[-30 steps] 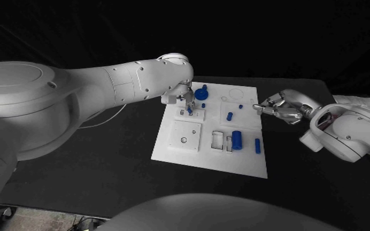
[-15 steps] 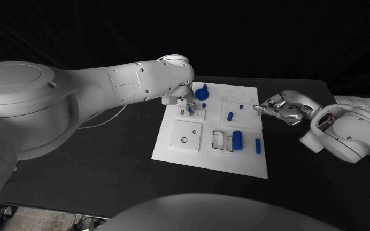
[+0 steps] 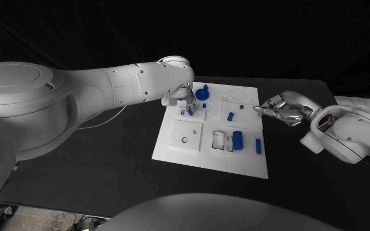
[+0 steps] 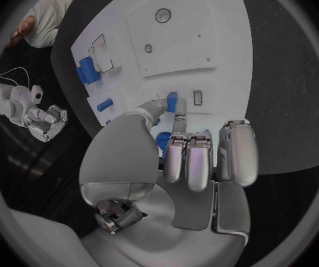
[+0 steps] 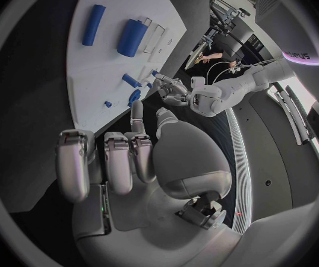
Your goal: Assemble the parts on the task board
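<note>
Pinching a small blue peg (image 3: 190,111) between thumb and fingers (image 4: 176,123), the left hand (image 3: 182,101) holds it down at the white task board (image 3: 185,153), at the far left part of the board beside a round blue knob (image 3: 202,93). The board lies in the middle of the black worktop (image 3: 100,156). Other blue parts rest on it: a thick cylinder (image 3: 237,140) and a slim bar (image 3: 257,146) near its right side. The right hand (image 3: 280,110) hovers just off the board's right edge, fingers curled in, holding nothing.
</note>
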